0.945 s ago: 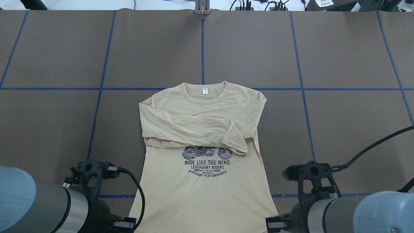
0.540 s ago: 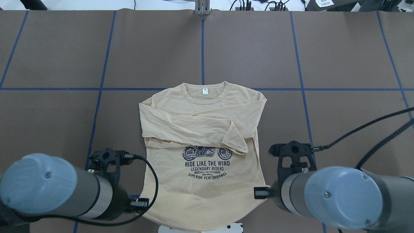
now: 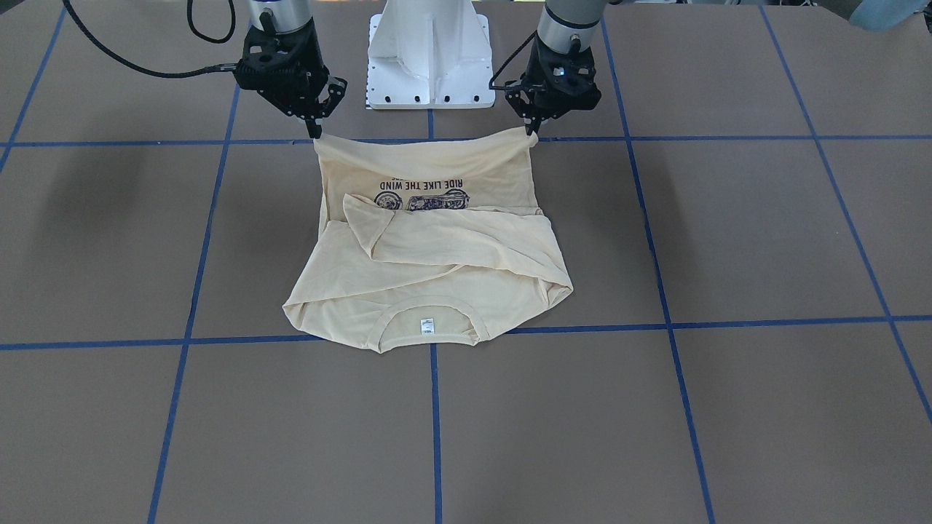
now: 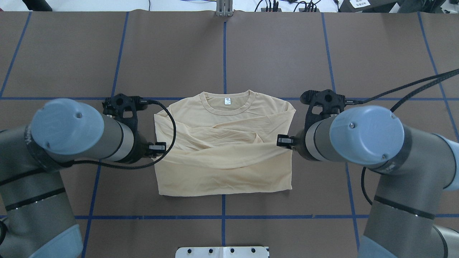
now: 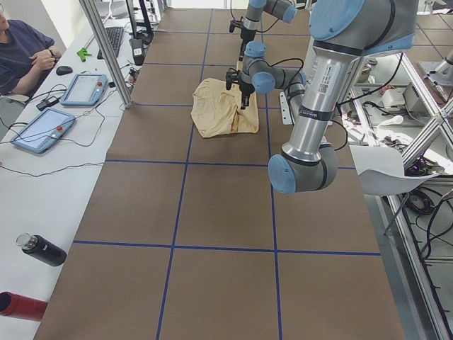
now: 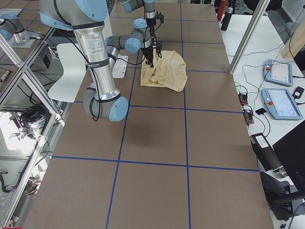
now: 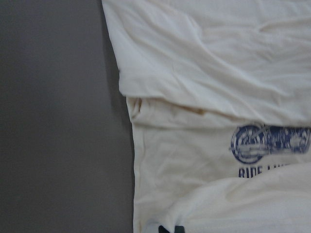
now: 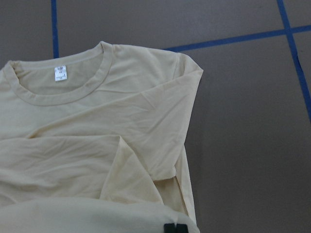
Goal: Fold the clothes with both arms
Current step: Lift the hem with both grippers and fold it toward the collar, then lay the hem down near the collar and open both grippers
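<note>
Shirt hem was held up above the print; left gripper and right gripper each had fingers pinched tight on one hem corner, sleeves crossed on chest.

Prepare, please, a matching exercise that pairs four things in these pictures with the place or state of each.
Column 1:
1. left tool
2. right tool
3. neck label
4. motorcycle print

Column 2:
A. partly under a folded sleeve
B. shut on the hem corner of the shirt, at the front-facing view's left
C. at the shirt's end farthest from the robot
D. shut on the hem corner at the front-facing view's right

Pairs: 1-D, 2-B, 3-C, 4-A.
</note>
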`<action>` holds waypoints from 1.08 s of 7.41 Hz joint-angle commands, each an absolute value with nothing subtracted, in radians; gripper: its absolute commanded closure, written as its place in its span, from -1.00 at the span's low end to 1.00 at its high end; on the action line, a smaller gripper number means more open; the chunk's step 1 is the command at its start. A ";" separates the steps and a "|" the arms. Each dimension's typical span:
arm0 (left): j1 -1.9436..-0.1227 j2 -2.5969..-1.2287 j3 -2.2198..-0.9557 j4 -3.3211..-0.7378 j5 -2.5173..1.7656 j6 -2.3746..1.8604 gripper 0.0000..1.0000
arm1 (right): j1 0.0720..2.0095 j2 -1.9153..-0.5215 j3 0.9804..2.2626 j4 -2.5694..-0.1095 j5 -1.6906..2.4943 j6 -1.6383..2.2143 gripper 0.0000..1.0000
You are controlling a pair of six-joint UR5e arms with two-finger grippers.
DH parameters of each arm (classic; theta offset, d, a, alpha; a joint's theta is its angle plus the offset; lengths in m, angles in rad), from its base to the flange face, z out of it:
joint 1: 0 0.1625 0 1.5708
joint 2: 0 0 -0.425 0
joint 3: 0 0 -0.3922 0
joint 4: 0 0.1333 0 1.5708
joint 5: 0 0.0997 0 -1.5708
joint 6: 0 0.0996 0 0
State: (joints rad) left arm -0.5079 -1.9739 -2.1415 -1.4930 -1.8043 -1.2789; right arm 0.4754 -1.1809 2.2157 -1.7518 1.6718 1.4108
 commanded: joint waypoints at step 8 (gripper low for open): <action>-0.598 -2.120 -1.688 -1.752 -1.692 -1.231 1.00 | 0.636 -1.042 1.696 -1.430 1.692 1.362 1.00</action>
State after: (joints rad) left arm -0.5873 -2.0886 -1.7875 -1.6895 -1.6972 -1.2544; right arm 0.6198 -1.0657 1.7823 -1.4823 1.6920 1.3648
